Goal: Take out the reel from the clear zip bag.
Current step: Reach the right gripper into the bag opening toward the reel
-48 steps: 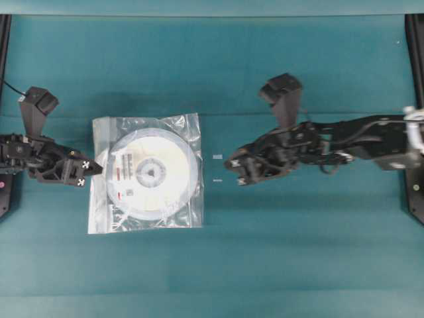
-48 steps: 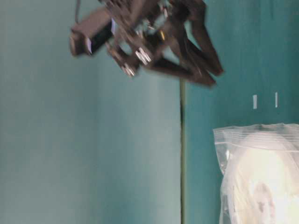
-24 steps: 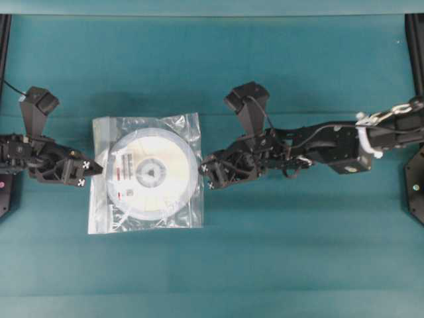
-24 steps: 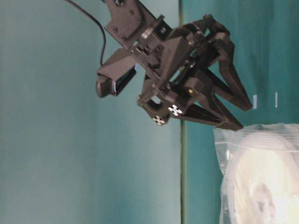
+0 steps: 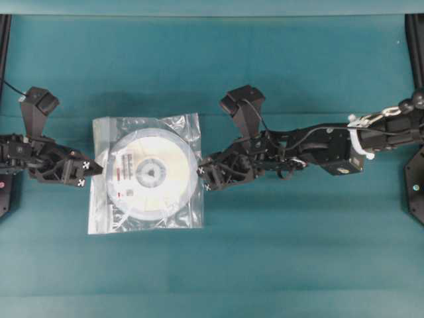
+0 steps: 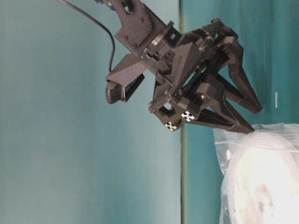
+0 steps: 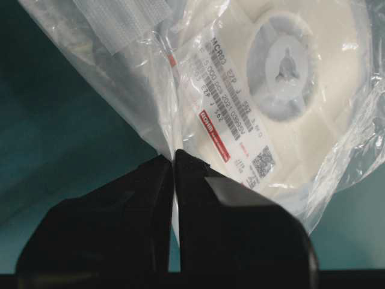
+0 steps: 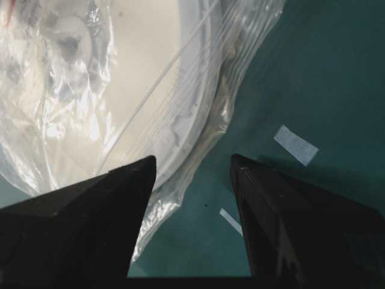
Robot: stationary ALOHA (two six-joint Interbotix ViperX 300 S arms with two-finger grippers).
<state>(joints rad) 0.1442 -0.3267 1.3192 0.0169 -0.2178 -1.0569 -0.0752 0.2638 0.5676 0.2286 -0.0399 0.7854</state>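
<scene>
Early stage: reel (image 5: pixel 151 173) is fully inside clear zip bag (image 5: pixel 189 126), flat on worktop (image 5: pixel 298 252). Left end effector (image 7: pixel 173 164) pinches the bag edge; right end effector (image 8: pixel 192 162) spread wide at opposite edge, grasping nothing. Extraction not begun.

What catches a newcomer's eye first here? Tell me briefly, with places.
The white reel sealed in the clear zip bag stands out, flat on the teal table left of centre. The left pincer is shut on the bag's left edge. From the right, the right pincer has its jaws open at the bag's opposite edge, and two small tape strips lie on the cloth beside it.
</scene>
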